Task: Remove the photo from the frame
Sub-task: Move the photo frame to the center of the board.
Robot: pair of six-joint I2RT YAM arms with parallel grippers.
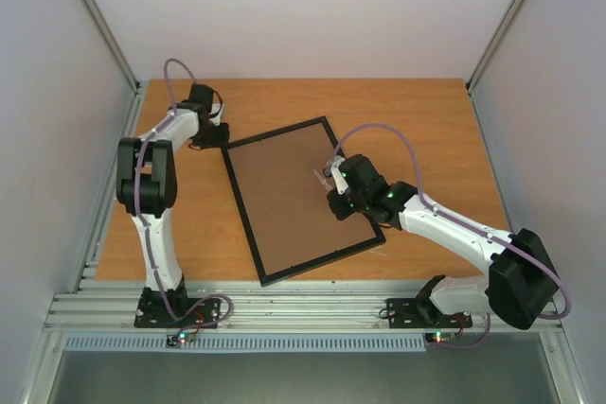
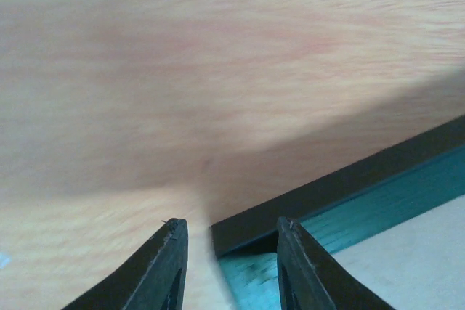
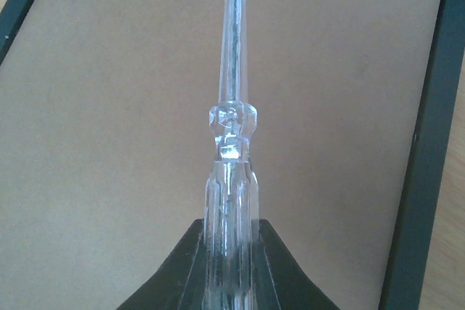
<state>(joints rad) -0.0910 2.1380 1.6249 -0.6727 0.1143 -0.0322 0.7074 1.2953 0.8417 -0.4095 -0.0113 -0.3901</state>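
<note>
The black frame [image 1: 242,198] lies face down on the table, its brown backing board [image 1: 294,205] up. The photo is hidden under the board. My right gripper [image 1: 333,184] is shut on a clear-handled screwdriver [image 3: 231,179], held over the board [image 3: 109,107] with its shaft pointing toward the frame's far end. The frame's black edge [image 3: 429,143] runs along the right of that view. My left gripper [image 1: 214,139] is open at the frame's far left corner. In the left wrist view the corner [image 2: 240,231] sits between the two fingertips [image 2: 173,252]; I cannot tell if they touch it.
The wooden table [image 1: 417,120] is walled by white panels on three sides. A metal rail [image 1: 284,314] with both arm bases runs along the near edge. The frame's near corner [image 1: 267,279] lies close to that rail.
</note>
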